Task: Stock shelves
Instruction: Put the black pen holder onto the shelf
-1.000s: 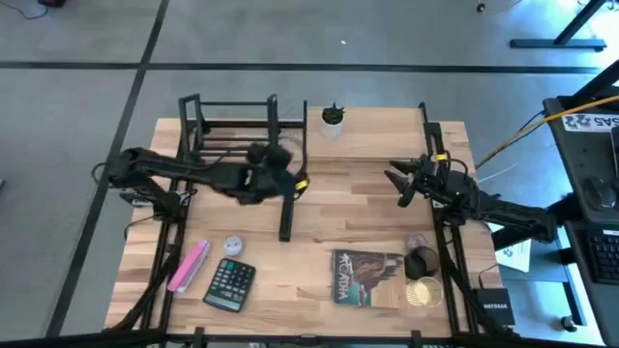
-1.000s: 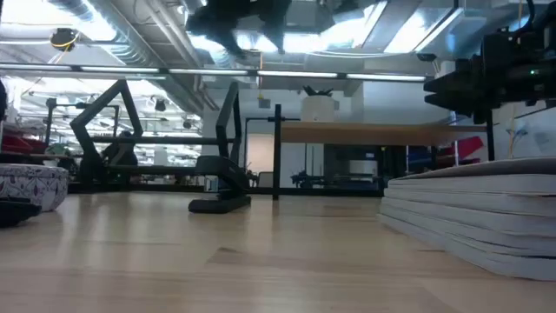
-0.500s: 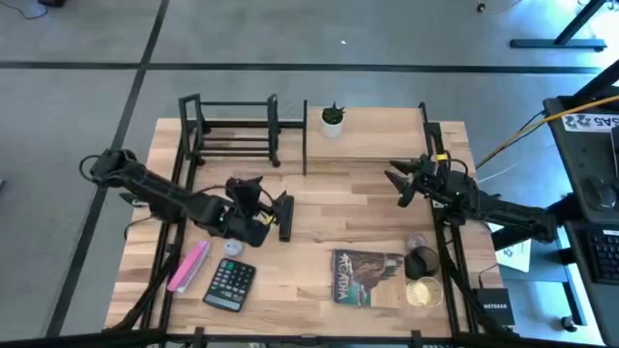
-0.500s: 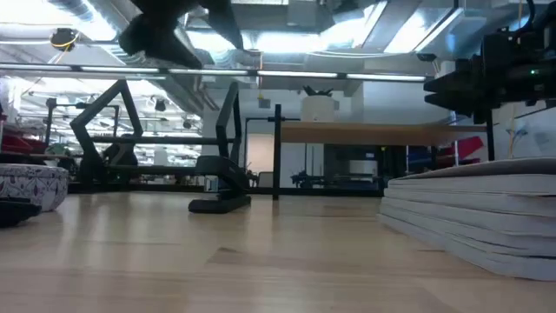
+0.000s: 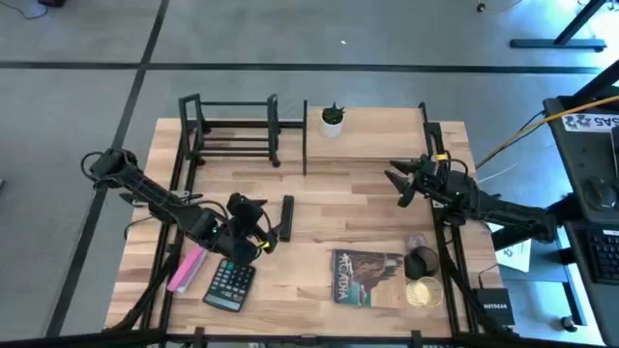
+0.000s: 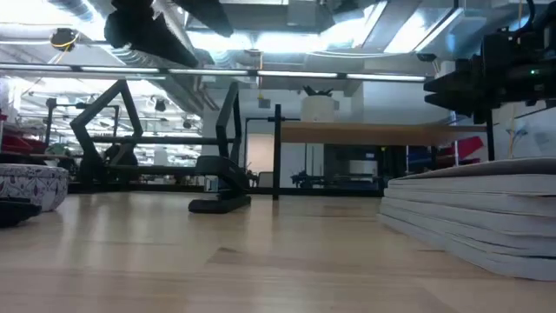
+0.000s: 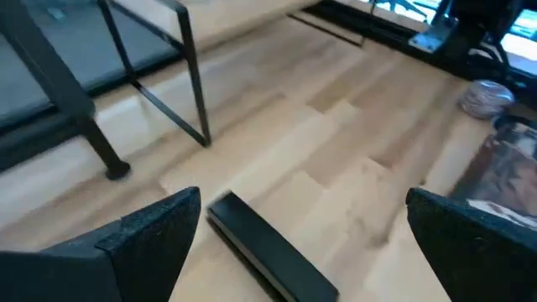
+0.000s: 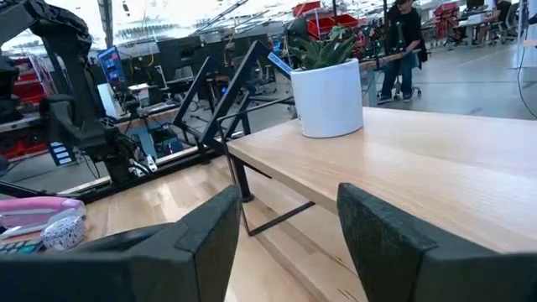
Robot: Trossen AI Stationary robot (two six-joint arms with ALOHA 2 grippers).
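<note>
The black metal-bar rack (image 5: 230, 130) stands at the far left of the table. Beside it is the wood-board shelf (image 5: 387, 135), with a white plant pot (image 5: 333, 118) on the left end of its top board. A black bar (image 5: 286, 217) lies flat on the tabletop. My left gripper (image 5: 263, 230) hovers open just left of the bar, above the table. In the left wrist view the bar (image 7: 268, 252) shows between the spread fingers. My right gripper (image 5: 398, 187) waits open in front of the wood shelf, with nothing in it.
Near the front left lie a pink object (image 5: 189, 266) and a calculator (image 5: 229, 283). At the front right are a book (image 5: 368, 275), a dark cup (image 5: 423, 261) and a gold tin (image 5: 421, 292). Bare tabletop lies between the bar and the book.
My left gripper has moved from beside the rack toward the table's near edge and slightly left. It now hovers over the spot next to the pink object and the calculator. The black bar lies where it was.
</note>
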